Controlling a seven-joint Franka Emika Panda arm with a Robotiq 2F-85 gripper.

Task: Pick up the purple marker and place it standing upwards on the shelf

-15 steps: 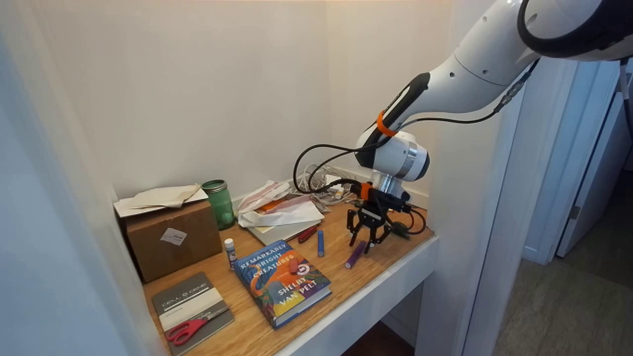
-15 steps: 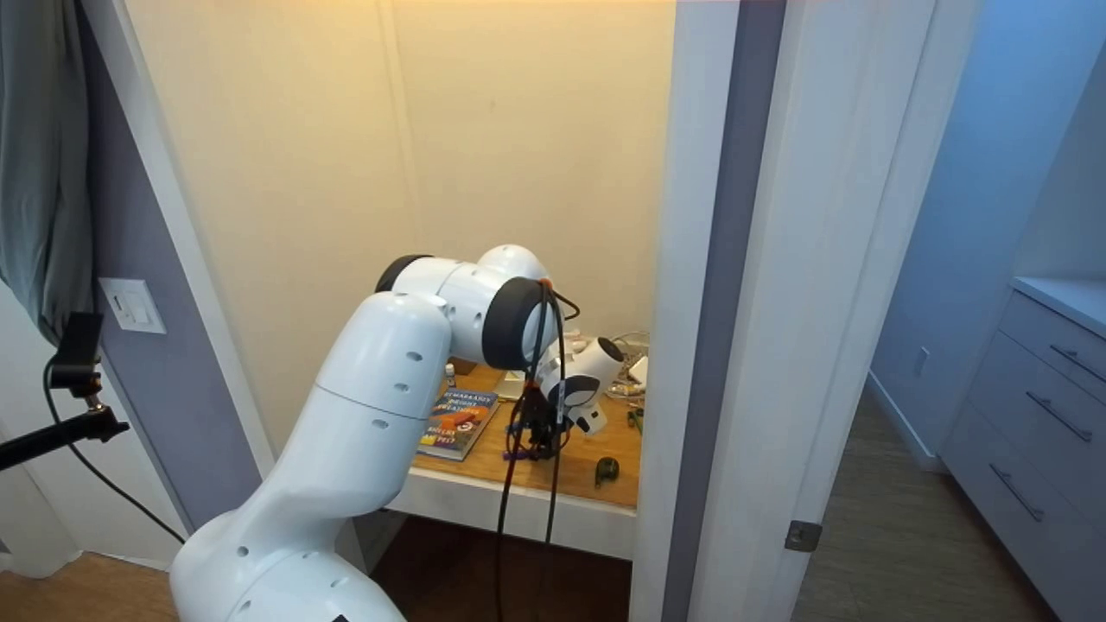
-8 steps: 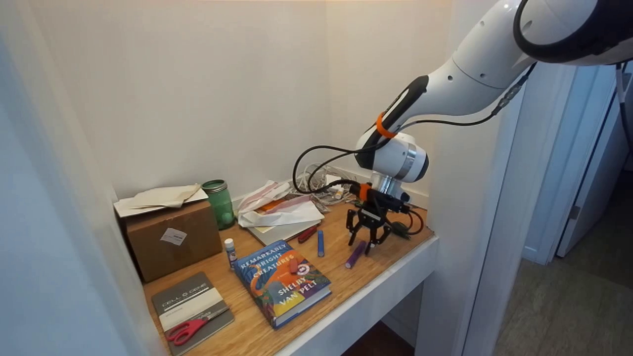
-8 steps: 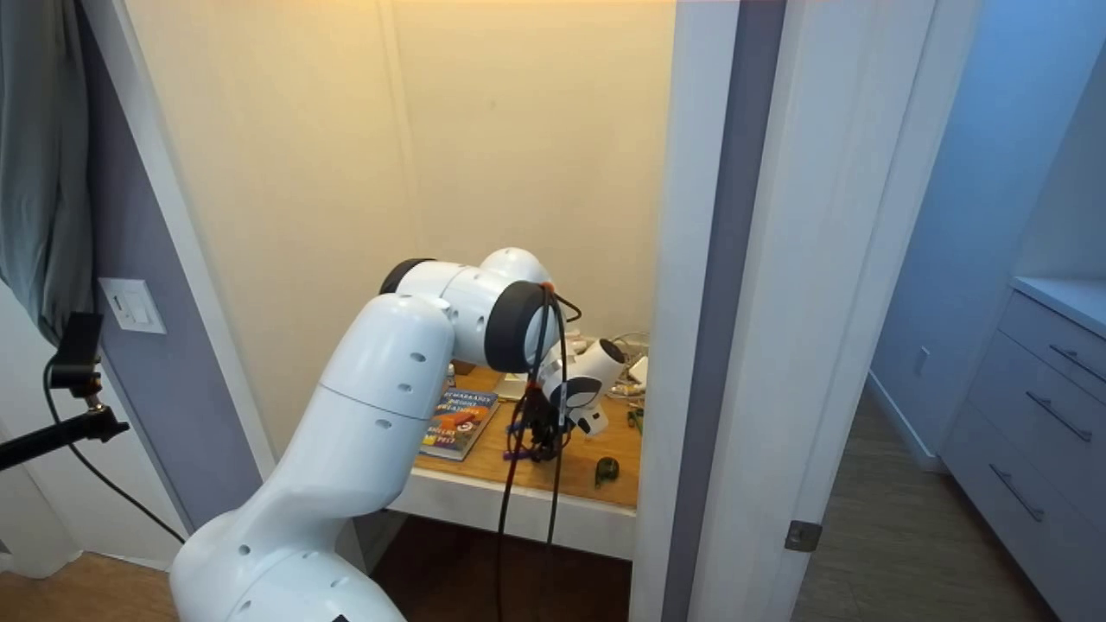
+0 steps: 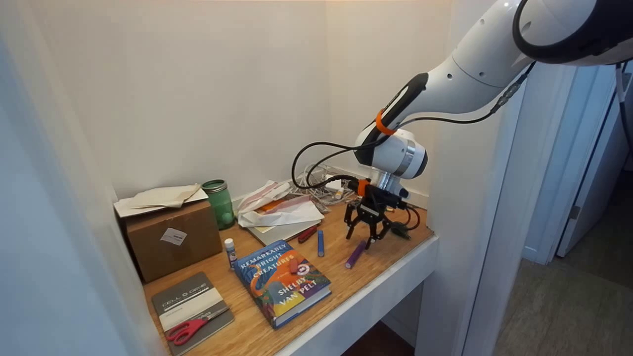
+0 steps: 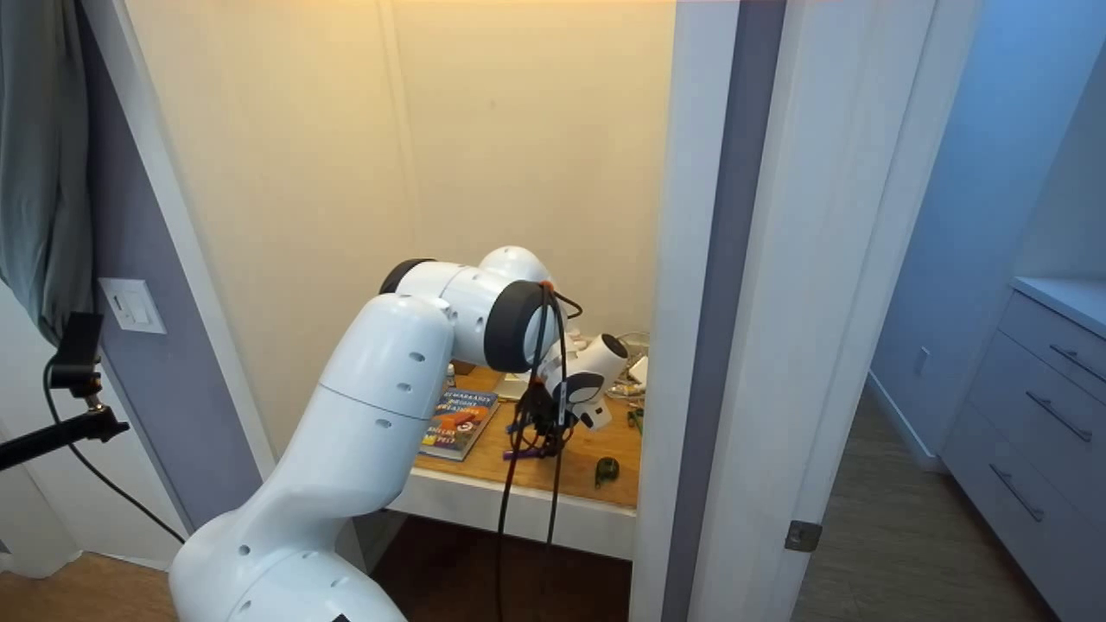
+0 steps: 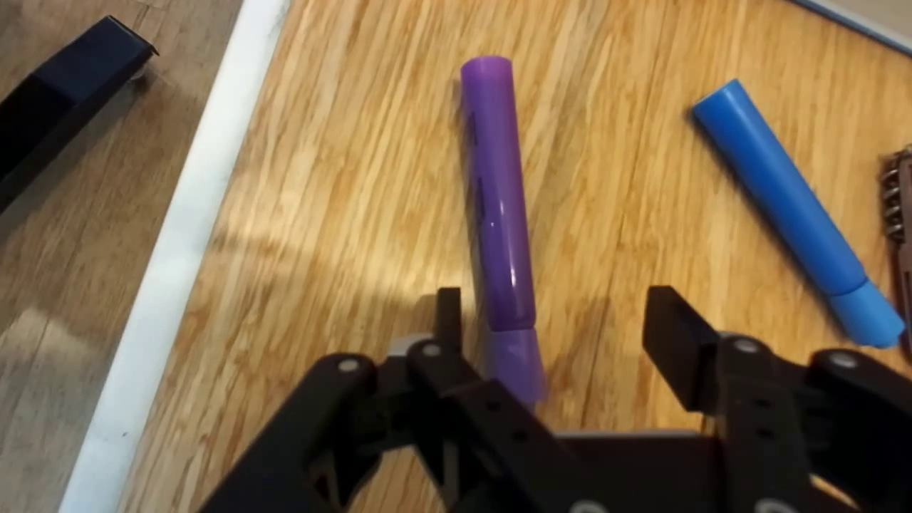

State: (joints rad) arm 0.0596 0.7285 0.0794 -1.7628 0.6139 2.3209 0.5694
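Wrist view — purple marker [image 7: 502, 214] flat on worktop [image 7: 356, 178], paler end nr gripper [image 7: 559, 328] w/ jaws apart — blue marker [image 7: 791, 199] nr the purple one.

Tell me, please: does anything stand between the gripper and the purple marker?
Nothing visible does: the wrist view shows nothing but the open gripper over the purple marker; the blue marker lies off to the side.

1. In the wrist view, the gripper [image 7: 558, 329] covers part of the purple marker [image 7: 503, 214]
2. The right edge there cuts off a brown tool [image 7: 905, 249]
3. In an exterior view, the arm [image 6: 380, 402] hides part of the book [image 6: 467, 430]; the gripper is too small to tell
4. In an exterior view, print on the label [image 5: 173, 236] is too small to read
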